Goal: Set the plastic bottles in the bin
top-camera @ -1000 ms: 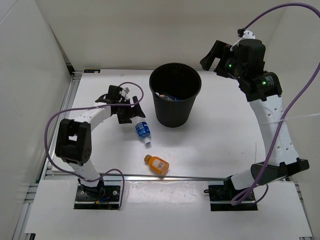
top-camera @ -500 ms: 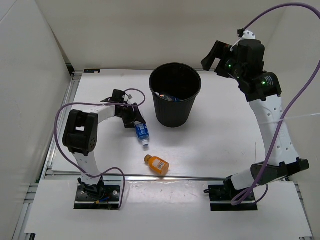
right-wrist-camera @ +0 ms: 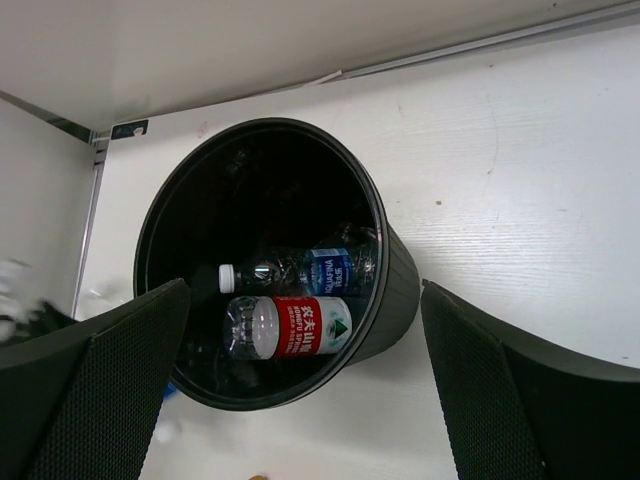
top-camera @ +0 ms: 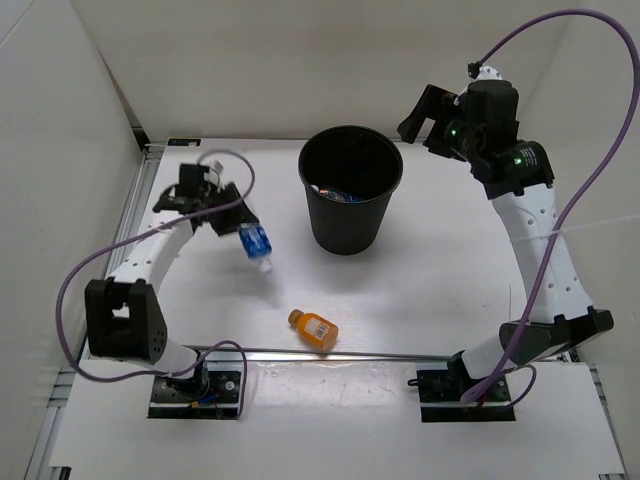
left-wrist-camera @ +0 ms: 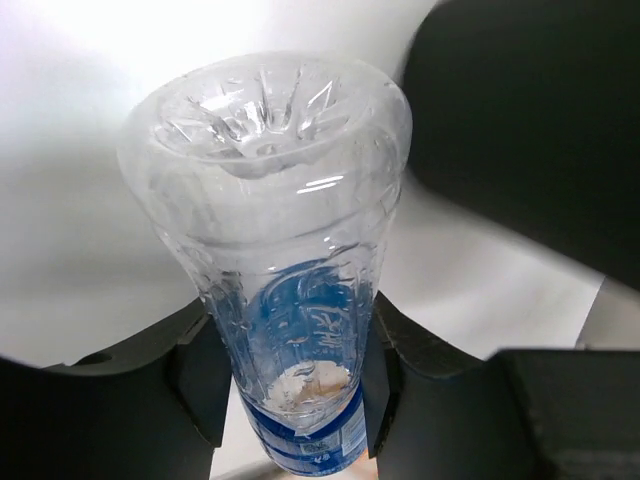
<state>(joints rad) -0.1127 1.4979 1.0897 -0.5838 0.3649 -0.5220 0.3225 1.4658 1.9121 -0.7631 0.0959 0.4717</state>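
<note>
**Left gripper (top-camera: 235,222) holding a blue-labelled bottle (top-camera: 254,243), left of the bin (top-camera: 350,215).**
Its jaws are clamped on the bottle's body; the right gripper (top-camera: 422,112), near the bin, has its jaws wide apart and empty.

The red bottle (right-wrist-camera: 290,327) in the bin (right-wrist-camera: 400,292) bore white Chinese characters, large enough to read. The held bottle's (left-wrist-camera: 290,300) blue label lettering was illegible.

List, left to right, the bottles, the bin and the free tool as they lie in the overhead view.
blue-labelled bottle → orange bottle → bin → right tool
</note>
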